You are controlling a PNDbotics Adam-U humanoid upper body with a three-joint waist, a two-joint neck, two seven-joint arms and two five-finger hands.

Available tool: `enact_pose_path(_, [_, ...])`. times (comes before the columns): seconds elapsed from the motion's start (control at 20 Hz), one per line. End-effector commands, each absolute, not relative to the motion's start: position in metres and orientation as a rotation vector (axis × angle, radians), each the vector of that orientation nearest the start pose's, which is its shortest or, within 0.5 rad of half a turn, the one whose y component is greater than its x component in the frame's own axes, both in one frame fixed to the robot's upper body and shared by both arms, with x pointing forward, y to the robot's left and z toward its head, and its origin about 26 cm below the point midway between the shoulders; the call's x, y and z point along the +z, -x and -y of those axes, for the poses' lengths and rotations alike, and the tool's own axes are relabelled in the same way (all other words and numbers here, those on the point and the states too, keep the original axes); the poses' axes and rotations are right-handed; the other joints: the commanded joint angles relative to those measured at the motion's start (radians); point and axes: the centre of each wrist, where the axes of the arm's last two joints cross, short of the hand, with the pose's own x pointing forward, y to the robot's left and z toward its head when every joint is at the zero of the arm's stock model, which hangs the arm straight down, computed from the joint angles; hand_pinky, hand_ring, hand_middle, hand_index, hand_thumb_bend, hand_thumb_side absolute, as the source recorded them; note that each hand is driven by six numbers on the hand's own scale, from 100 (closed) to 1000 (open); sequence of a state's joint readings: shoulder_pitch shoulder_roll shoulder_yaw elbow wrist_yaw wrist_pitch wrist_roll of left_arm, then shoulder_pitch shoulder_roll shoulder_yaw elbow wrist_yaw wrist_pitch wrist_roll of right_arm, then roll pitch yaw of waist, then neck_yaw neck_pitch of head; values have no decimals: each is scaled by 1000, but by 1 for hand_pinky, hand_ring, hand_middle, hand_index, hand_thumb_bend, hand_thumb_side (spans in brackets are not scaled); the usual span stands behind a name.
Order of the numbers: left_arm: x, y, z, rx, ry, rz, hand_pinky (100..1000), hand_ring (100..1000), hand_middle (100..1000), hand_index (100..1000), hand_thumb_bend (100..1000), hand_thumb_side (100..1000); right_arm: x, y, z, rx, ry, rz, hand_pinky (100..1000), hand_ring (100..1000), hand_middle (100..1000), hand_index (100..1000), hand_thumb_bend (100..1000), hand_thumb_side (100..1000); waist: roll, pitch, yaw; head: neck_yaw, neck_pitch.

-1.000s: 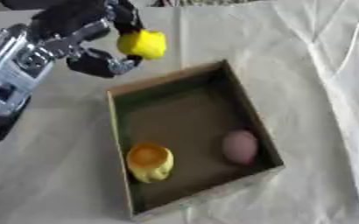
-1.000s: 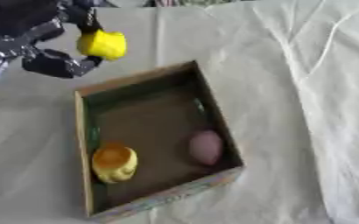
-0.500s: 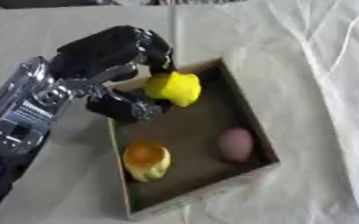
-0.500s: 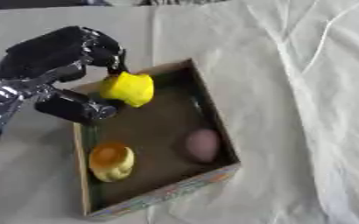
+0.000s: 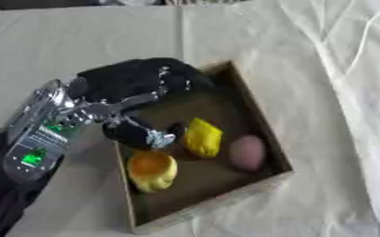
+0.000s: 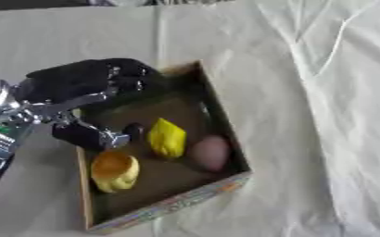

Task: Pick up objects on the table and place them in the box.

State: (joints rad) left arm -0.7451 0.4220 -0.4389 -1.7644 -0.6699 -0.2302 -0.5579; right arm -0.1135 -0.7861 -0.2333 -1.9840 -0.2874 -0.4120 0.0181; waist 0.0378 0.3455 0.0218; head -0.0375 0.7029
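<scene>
Box (image 5: 262,121) hasn't budged on the cloth (image 5: 331,69). My left hand (image 5: 136,83) came down over its near-left wall and let go, fingers relaxed now, holding nothing. The lemon (image 5: 202,137) lies on the box floor between the orange thing (image 5: 152,170) and the pink egg (image 5: 246,152). That one's placed, I reckon.

box (image 5: 266,125) on table (image 5: 79,41) | three objects inside: left (image 5: 151,170), middle (image 5: 202,137), right (image 5: 247,153) | hand (image 5: 132,83) over box's left edge
</scene>
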Motion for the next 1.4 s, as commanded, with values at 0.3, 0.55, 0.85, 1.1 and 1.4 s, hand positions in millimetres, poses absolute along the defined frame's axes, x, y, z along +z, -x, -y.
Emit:
enact_pose_path(0.3, [270,-330,-153,2102,695,-2537,947,919,840,934,100,322,251,-263,383,638,378,2519,901,802,546,811,100,470,-7,-19,4,-5,3])
enact_pose_path(0.55, [289,-309,-189,1480,535,-3065,820,791,731,821,100,483,253,-263,383,617,374,2537,900,802,548,811,100,470,-9,-23,10,-16,1])
enact_pose_path(0.85, [282,-304,-279,503,723,-3351,781,745,689,809,100,495,257,-264,383,565,367,2566,899,801,551,811,100,470,-12,-31,36,-63,14])
enact_pose_path(1.1, [265,-293,-325,-62,776,-3301,782,748,693,816,100,481,259,-264,382,524,350,2588,899,801,553,811,100,470,-23,-39,50,-82,22])
enact_pose_path(1.4, [250,-285,-346,-324,830,-3269,781,746,691,810,100,552,260,-265,382,475,331,2618,897,801,557,809,100,470,-39,-47,59,-74,31])
